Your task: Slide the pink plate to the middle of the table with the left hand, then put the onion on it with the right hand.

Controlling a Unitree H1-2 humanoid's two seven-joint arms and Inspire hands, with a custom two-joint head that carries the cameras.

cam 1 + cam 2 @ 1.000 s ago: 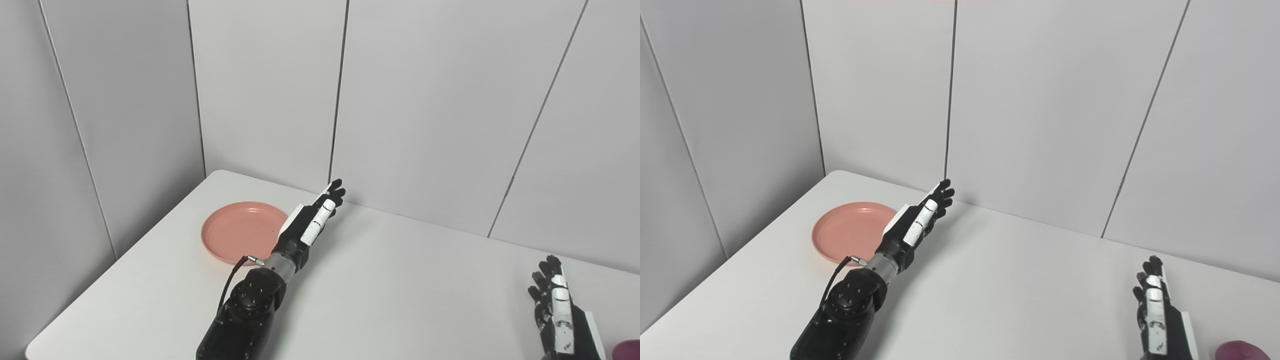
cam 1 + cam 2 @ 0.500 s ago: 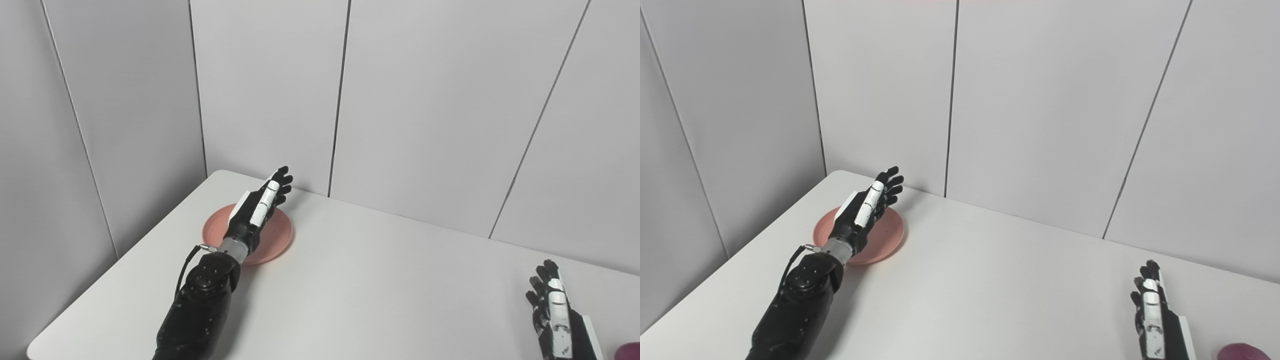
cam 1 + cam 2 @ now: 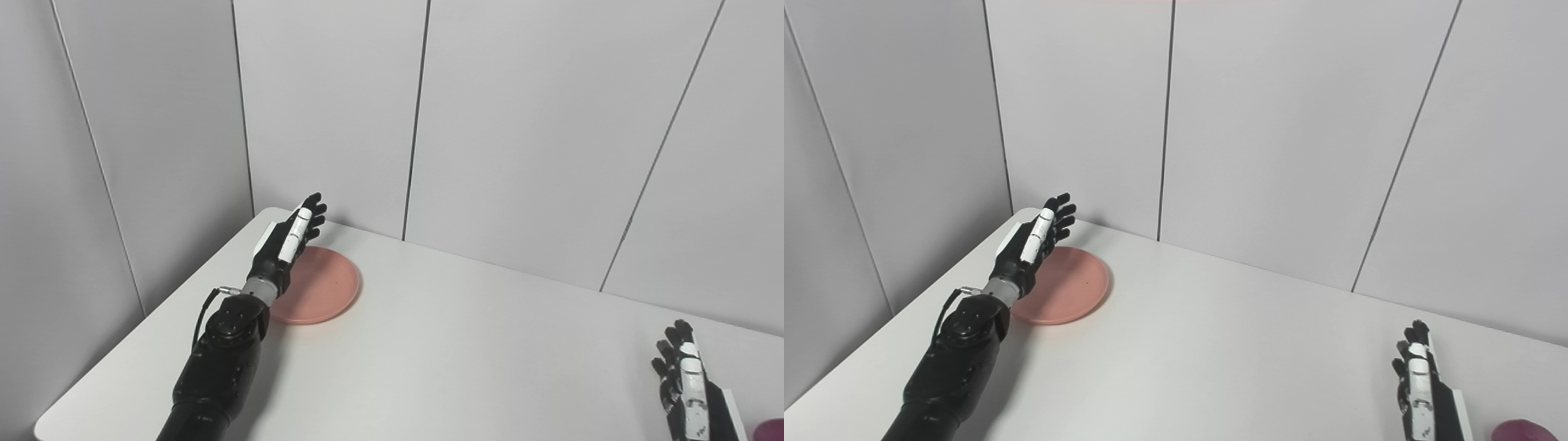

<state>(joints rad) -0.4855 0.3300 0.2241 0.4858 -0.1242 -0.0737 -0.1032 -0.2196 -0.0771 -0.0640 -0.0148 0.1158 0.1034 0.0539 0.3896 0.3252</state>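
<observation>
Left eye view from my seat: smooth matte white table [image 3: 465, 355], and the round, shallow pink plate [image 3: 324, 291] sits near its far left corner, flat. My left hand [image 3: 285, 242] is over the plate's left edge, fingers straight and spread, holding nothing; can't tell if it touches the rim. The glossy black forearm runs up from the bottom edge.

Right eye view: right hand [image 3: 1421, 392] is low at the bottom right, fingers extended and apart, empty. The purple onion [image 3: 1522, 430], a rounded sliver at the corner, lies just beside it, well apart from the plate.
</observation>
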